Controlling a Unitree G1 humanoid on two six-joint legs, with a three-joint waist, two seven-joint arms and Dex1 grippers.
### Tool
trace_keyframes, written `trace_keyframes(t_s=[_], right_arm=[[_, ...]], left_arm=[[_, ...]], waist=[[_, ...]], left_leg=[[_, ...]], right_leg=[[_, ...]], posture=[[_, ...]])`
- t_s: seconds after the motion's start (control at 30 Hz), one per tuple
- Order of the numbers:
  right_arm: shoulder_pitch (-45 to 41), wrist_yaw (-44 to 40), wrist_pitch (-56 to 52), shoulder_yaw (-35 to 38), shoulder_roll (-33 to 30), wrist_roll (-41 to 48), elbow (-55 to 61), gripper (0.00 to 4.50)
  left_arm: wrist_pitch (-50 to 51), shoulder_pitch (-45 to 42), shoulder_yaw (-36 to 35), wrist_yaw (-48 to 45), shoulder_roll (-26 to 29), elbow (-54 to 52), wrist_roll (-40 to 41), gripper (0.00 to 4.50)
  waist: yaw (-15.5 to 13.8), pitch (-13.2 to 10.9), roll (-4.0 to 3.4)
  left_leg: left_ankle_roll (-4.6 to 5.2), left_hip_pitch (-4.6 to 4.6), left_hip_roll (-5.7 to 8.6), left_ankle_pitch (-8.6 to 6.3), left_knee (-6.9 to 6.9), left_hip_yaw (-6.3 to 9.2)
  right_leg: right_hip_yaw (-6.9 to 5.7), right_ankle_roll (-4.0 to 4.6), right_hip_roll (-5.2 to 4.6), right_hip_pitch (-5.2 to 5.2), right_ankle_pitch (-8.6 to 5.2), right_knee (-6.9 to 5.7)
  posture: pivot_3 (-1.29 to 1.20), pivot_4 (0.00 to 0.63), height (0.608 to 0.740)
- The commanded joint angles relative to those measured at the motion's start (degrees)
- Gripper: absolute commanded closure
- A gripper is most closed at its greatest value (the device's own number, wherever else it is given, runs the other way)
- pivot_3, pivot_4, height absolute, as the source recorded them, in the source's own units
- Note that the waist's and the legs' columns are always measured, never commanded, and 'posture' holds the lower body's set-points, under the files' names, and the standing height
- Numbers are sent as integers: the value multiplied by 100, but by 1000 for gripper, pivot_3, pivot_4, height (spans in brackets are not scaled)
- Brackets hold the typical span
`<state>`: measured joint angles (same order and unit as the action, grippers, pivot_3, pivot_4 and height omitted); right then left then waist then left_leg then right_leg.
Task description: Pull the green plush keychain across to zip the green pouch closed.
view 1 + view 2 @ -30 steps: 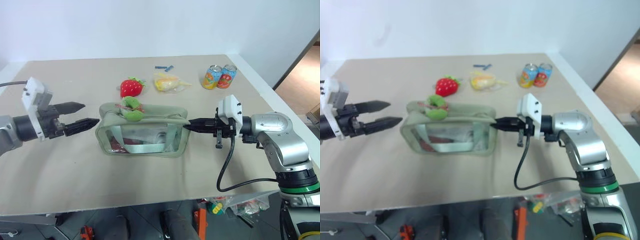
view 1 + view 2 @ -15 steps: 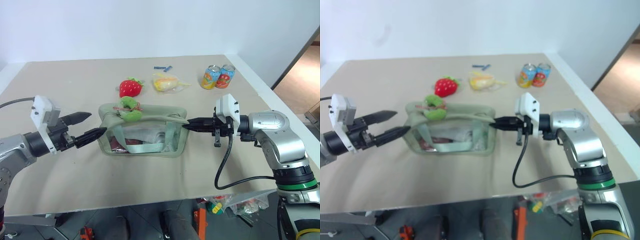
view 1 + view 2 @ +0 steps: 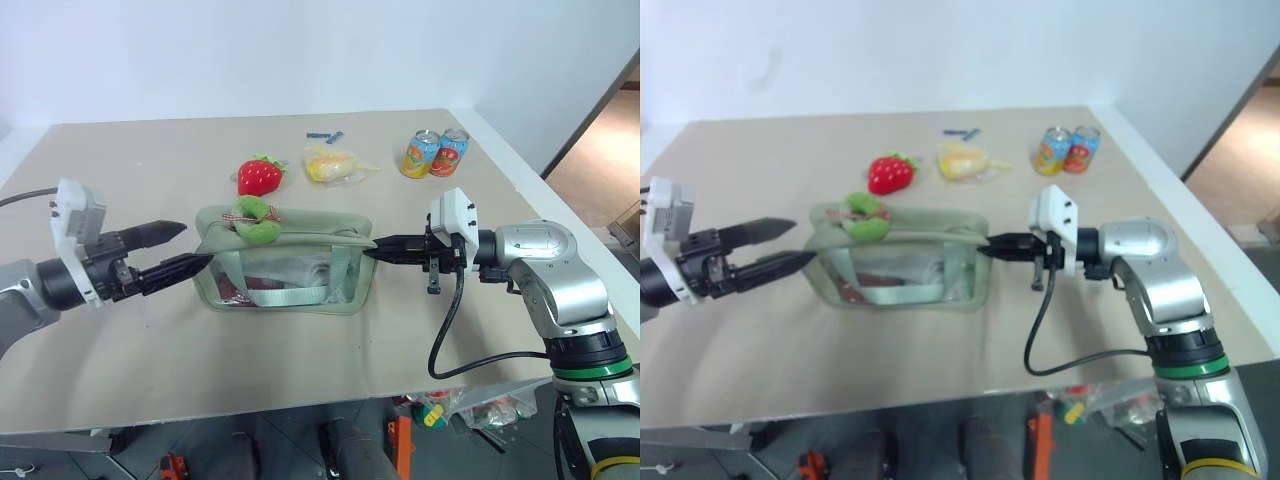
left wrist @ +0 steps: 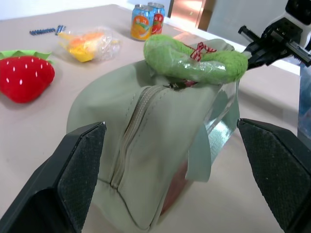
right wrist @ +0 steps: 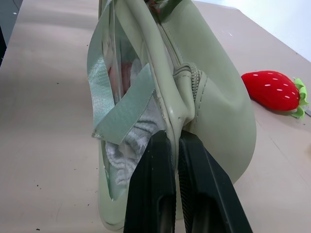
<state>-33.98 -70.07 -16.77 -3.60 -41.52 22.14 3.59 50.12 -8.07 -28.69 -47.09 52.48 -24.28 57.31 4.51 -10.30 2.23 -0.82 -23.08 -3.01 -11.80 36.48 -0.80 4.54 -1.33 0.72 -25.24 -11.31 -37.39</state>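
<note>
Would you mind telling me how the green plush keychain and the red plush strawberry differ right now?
The green plush keychain is lime green and curled like a ring; the red plush strawberry is red with white dots and green leaves. The keychain sits on top of the green pouch; the strawberry lies on the table behind it. Both are small soft toys.

A beige table [image 3: 300,350] fills most of the head view. A red plush strawberry [image 3: 258,175] with a green leaf collar lies left of centre in the upper half. Just right of it lies a yellow plastic packet [image 3: 335,164]. A small blue object [image 3: 327,135] lies above the packet. Two colourful drink cans [image 3: 437,153] stand touching at upper right.
</note>
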Motion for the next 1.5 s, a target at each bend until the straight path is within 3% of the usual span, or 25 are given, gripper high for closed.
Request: trace_keyframes(t_s=[0.03,0.2,0.23,0.47,0.53,0.63,0.97,1.2,1.5], right_arm=[[3,-56,46,-28,-20,-30,61,4500],[-13,-71,55,-37,-26,-32,46,4500],[-16,-76,60,-41,-29,-37,44,4500],[0,-90,52,-26,-66,-29,50,4500],[-3,-240,-373,-78,-172,149,89,4500],[-138,-332,-1145,74,-312,638,262,3427],[-1787,4,-2915,400,-271,1708,551,90],[-2037,566,-2212,-349,646,1102,1048,30],[-2205,907,-1350,-815,1312,212,308,30]], left_arm=[[-324,243,117,-198,119,-109,-428,21],[-1184,25,717,80,-356,161,-1316,21],[-1338,-56,794,120,-507,223,-1409,556],[-1647,-120,1011,66,-878,286,-1591,2900],[-1672,-130,999,57,-950,281,-1547,3590],[-1592,-190,982,42,-1004,260,-1423,4500],[-1470,-204,1035,-24,-987,254,-1317,4500],[-1347,-358,1202,122,-1137,207,-1254,4500],[-1256,-511,1271,188,-1170,130,-1179,4500]], waist=[[0,0,-1],[-9,0,0],[-9,0,0],[-6,0,0],[-7,0,0],[-16,0,1],[-18,-7,-9],[-30,-4,-4],[-105,-4,-4]], left_leg=[[0,0,0,0,-2,-1],[0,0,2,0,0,0],[0,-1,1,0,2,0],[0,0,1,0,0,0],[0,0,1,0,-1,1],[0,0,1,0,1,3],[0,-12,4,0,6,1],[2,-23,4,-2,-2,10],[1,-29,12,-1,10,9]], right_leg=[[0,1,0,-1,-1,0],[0,2,-1,1,0,0],[0,2,-1,1,2,0],[2,2,1,1,5,0],[2,2,2,0,5,0],[1,2,0,4,5,0],[4,-3,0,-6,8,0],[-3,-10,-1,-9,0,1],[-1,-15,-11,-6,1,2]], posture=[[0,150,740],[0,150,740],[0,150,740],[0,150,740],[0,150,740],[0,150,740],[0,150,740],[0,150,740],[0,150,740]])
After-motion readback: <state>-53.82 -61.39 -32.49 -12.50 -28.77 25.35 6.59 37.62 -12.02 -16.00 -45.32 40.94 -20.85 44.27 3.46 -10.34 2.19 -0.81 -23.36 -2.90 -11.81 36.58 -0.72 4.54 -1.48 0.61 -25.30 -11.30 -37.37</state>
